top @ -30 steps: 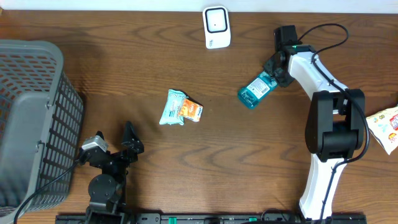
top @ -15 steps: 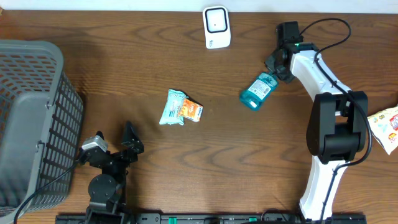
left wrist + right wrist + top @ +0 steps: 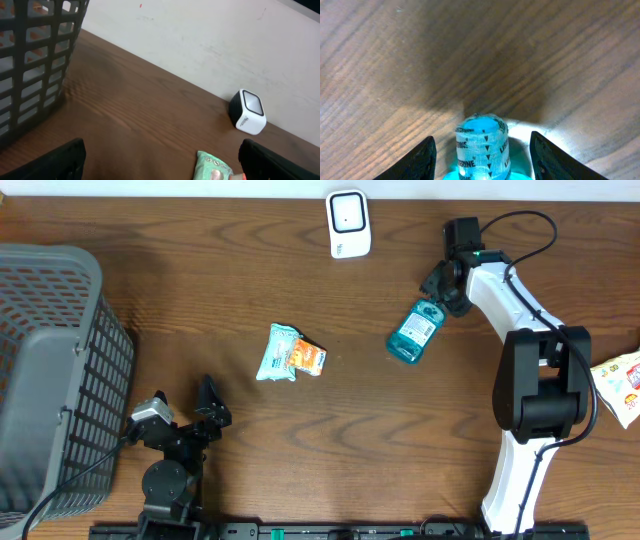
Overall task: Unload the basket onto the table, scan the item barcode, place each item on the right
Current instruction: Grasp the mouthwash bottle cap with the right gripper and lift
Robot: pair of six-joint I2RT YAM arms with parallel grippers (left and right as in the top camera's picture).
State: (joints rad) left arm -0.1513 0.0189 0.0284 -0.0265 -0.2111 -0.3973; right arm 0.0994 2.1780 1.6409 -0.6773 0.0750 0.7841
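Though apart, one bottle (image 3: 414, 331), one scanner (image 3: 348, 223).

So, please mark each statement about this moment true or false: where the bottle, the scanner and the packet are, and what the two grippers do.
1. The blue bottle lies on its side on the table. True.
2. The right gripper is clamped on the bottle's cap. False: its fingers stand on either side of the cap with a gap on each side.
3. The white scanner stands near the far edge of the table. True.
4. The snack packet lies inside the basket. False: it lies on the table, well apart from the basket.
5. The left gripper is open and holds nothing. True.
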